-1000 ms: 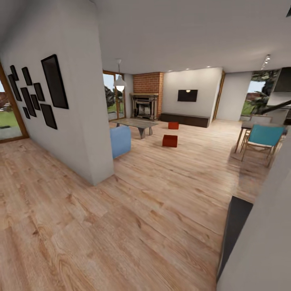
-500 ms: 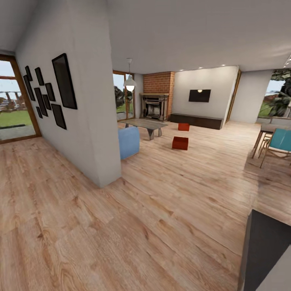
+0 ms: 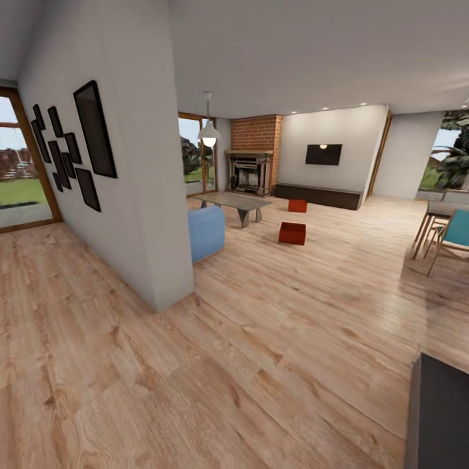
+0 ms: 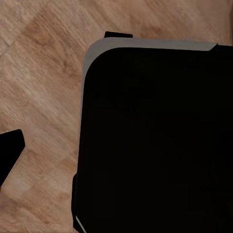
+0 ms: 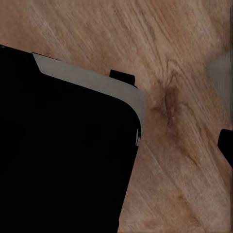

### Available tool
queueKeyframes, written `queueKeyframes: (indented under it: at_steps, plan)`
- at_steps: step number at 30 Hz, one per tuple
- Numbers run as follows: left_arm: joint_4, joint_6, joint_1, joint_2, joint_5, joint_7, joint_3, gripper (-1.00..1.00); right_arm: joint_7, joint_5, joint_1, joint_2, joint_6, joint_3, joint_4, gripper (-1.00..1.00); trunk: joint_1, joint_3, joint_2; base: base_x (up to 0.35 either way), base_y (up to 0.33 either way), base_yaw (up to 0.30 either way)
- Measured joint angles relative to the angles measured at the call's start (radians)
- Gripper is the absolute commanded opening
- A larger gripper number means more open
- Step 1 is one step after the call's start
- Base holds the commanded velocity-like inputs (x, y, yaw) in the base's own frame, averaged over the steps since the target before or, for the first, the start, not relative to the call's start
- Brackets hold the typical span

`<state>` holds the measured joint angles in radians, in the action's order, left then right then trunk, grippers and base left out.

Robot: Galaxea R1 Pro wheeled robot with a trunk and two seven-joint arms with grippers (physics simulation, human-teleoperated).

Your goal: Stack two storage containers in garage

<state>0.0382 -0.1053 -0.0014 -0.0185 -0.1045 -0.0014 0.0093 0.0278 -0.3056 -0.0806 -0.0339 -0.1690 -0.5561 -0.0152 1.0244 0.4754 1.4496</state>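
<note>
Currently the head view looks across light wood plank flooring into the living room. Two orange-red storage containers sit on the planks right of frame centre, apart from each other: nearer container, farther container closer to the low dark cabinet under the wall TV. Brick fireplace upper centre; grey table and blue sofa left of the bins. White partition wall with black frames at left. Wrist views: black robot base over planks. Claw opening of either arm: cannot tell.
</note>
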Motion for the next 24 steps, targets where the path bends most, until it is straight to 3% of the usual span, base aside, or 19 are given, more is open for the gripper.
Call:
queueKeyframes:
  at_steps: [24]
  plan:
    - [0.000,0.000,0.000,0.000,0.000,0.000,0.000,1.00,0.000,0.000,0.000,0.000,0.000,0.000,0.000,1.00,0.000,0.000,0.000,0.321,0.000,0.000]
